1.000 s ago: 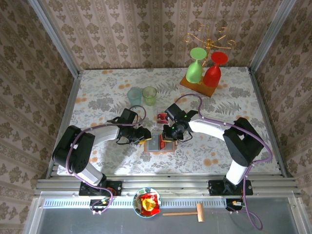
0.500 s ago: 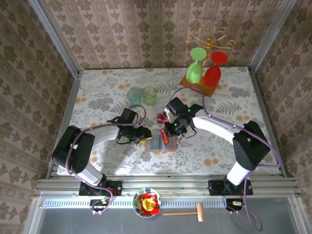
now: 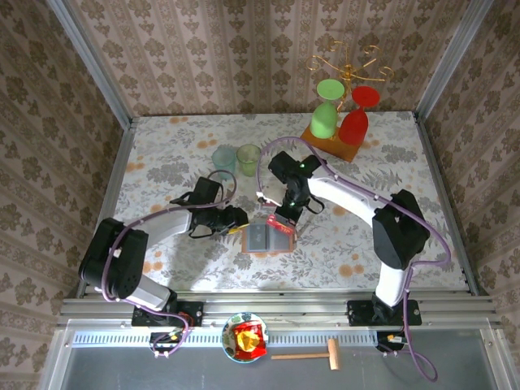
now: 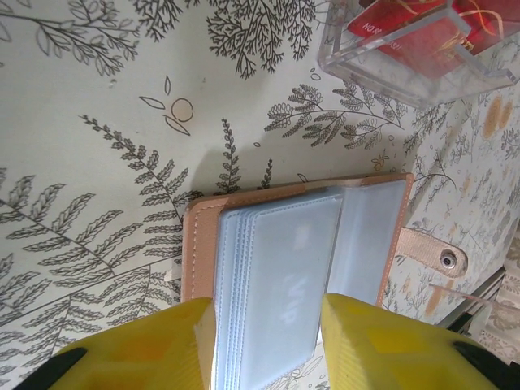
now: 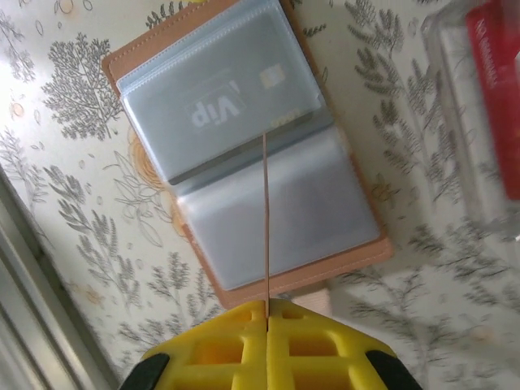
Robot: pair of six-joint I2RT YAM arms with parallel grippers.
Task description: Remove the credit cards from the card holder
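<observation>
The card holder (image 3: 262, 240) lies open on the table, tan leather outside, grey-blue sleeves inside (image 5: 244, 154). A card marked "Vip" (image 5: 213, 107) sits in its upper sleeve. My left gripper (image 3: 238, 219) is part open at the holder's left half, and the stacked sleeves (image 4: 276, 268) show through the gap between its yellow fingers (image 4: 268, 313). My right gripper (image 3: 284, 216) hangs just above the holder, shut on a thin red credit card (image 3: 281, 225). In the right wrist view that card (image 5: 265, 219) shows edge-on, rising from the closed fingers (image 5: 266, 307).
A clear box with red cards (image 4: 406, 45) stands just behind the holder. Two tumblers (image 3: 236, 158) are further back. A wooden board with a green and a red goblet (image 3: 340, 122) is at the back right. A bowl with a snack packet (image 3: 245, 337) and a mallet (image 3: 313, 355) lie below the front rail.
My right gripper has lifted off the holder with a red card in it, and its wrist has turned. The left gripper has lifted a little.
</observation>
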